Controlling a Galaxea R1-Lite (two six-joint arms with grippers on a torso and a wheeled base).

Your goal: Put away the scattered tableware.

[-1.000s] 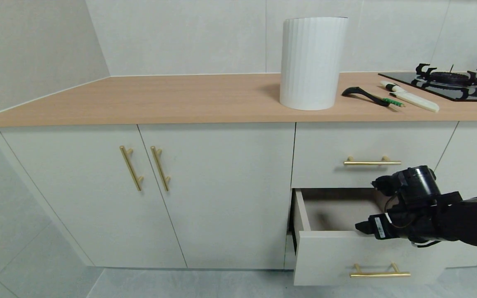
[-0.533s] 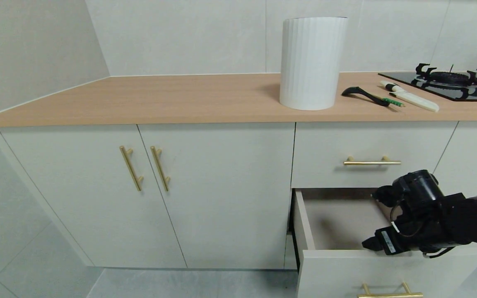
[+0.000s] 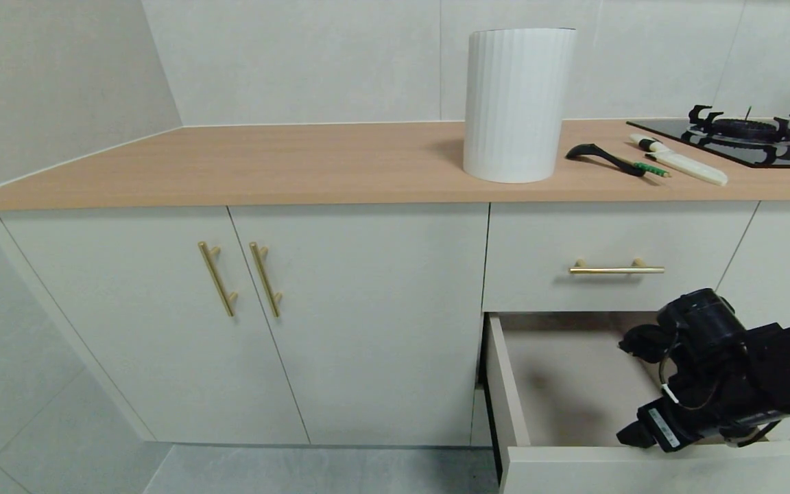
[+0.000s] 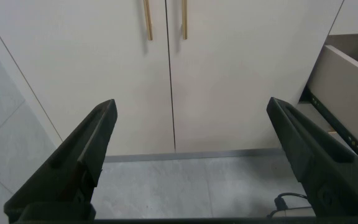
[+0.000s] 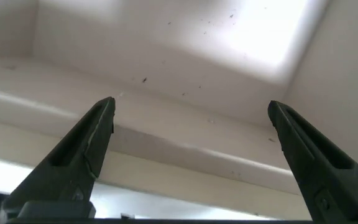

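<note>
lower drawer (image 3: 505, 384) slid further out since a second ago, right tool (image 5: 190, 106) drawn back with it, fingers spread wide at its front edge. worktop (image 3: 299, 165) carries a white ribbed canister (image 3: 515, 103); left tool (image 4: 190, 104) sits low facing the cupboard doors (image 4: 229, 74), fingers apart. scattered tableware lies on the worktop between canister and hob (image 3: 731, 147): white knife (image 3: 683, 165), black ladle (image 3: 604, 156), small green-handled piece (image 3: 654, 169) just beside the ladle's handle.
</note>
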